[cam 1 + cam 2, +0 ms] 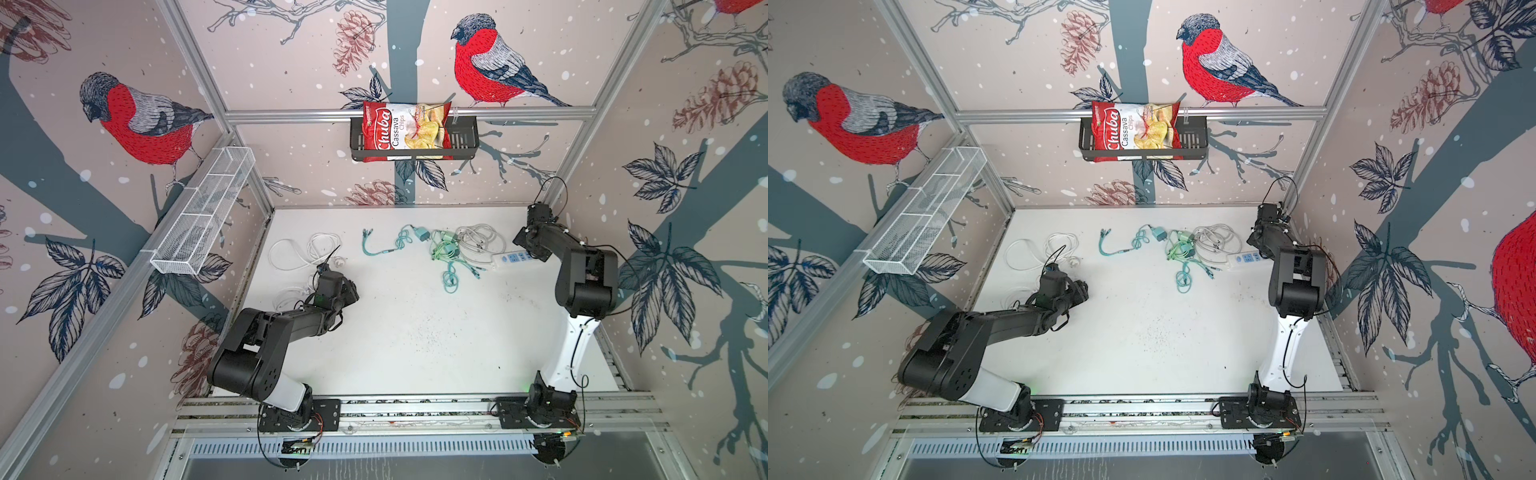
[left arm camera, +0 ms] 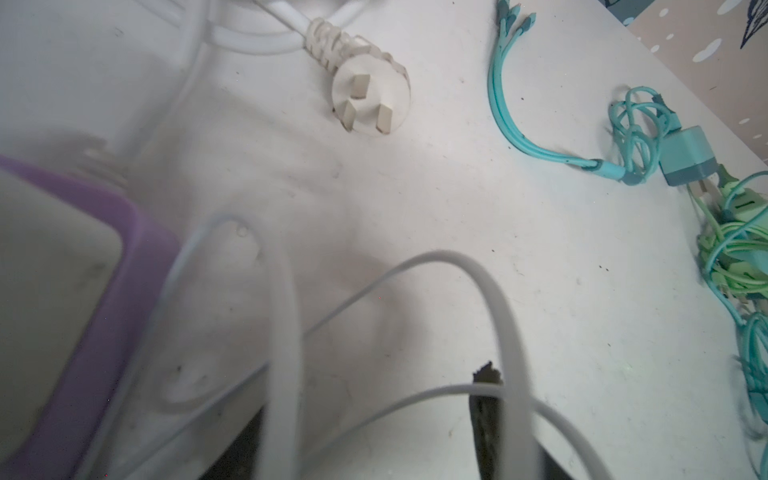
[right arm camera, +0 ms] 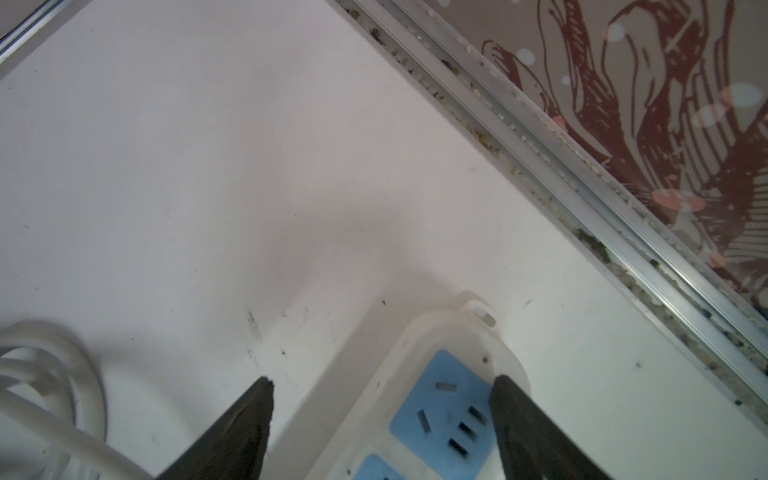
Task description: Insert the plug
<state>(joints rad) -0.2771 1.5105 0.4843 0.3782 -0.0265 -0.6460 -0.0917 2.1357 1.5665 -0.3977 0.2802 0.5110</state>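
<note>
A white three-pin plug lies pins-up on the white table, at the end of a thick white cable; in a top view the plug is just beyond my left gripper. In the left wrist view that gripper is open, and blurred white cable loops cross in front of its fingers. The white power strip with blue sockets lies at the right. My right gripper is open and straddles its end socket; in both top views the right wrist hides the fingers.
A teal cable with a charger, a green cable bundle and a white coil lie at the back middle. A white block with a purple rim sits close to the left gripper. A mesh basket and a black basket holding a chips bag hang on the walls.
</note>
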